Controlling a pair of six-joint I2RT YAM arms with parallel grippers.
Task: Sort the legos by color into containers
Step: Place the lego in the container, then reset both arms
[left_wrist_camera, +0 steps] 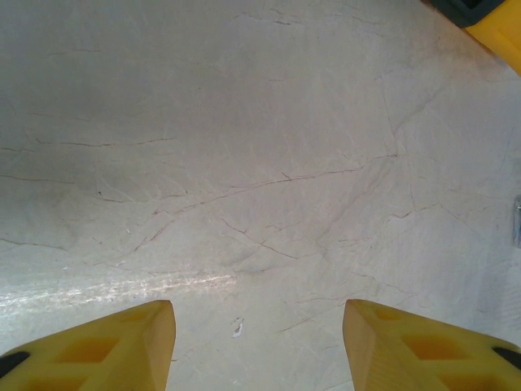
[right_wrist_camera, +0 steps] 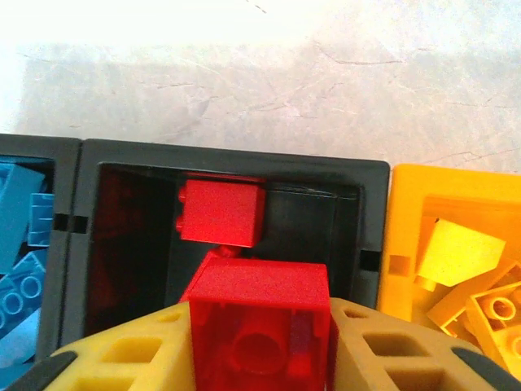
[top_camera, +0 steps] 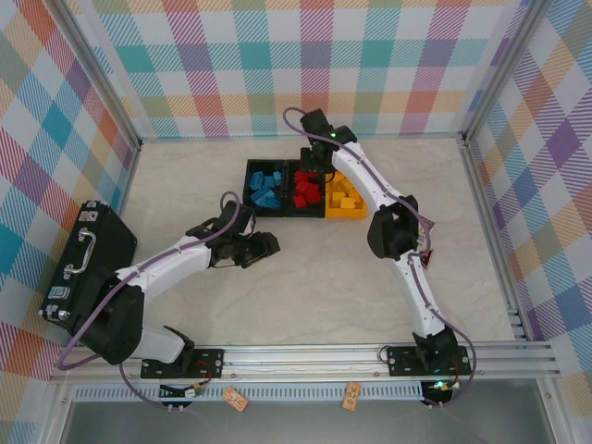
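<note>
Three joined containers stand at the table's middle back: a black bin (top_camera: 265, 190) with blue legos (top_camera: 266, 192), a black bin (right_wrist_camera: 228, 159) with red legos (top_camera: 304, 192), and a yellow-orange bin (top_camera: 345, 198) with yellow legos (right_wrist_camera: 460, 252). My right gripper (top_camera: 315, 171) hangs over the middle bin, shut on a red lego (right_wrist_camera: 260, 326) held between its yellow fingers (right_wrist_camera: 130, 358). Another red brick (right_wrist_camera: 221, 212) lies in that bin below. My left gripper (left_wrist_camera: 259, 326) is open over bare table, in front of the bins (top_camera: 262, 248), with nothing between its fingers.
A larger black suitcase (top_camera: 88, 259) with a handle lies at the left edge. Plaid walls close in the table on three sides. A corner of the yellow-orange bin (left_wrist_camera: 501, 20) shows at the top right of the left wrist view.
</note>
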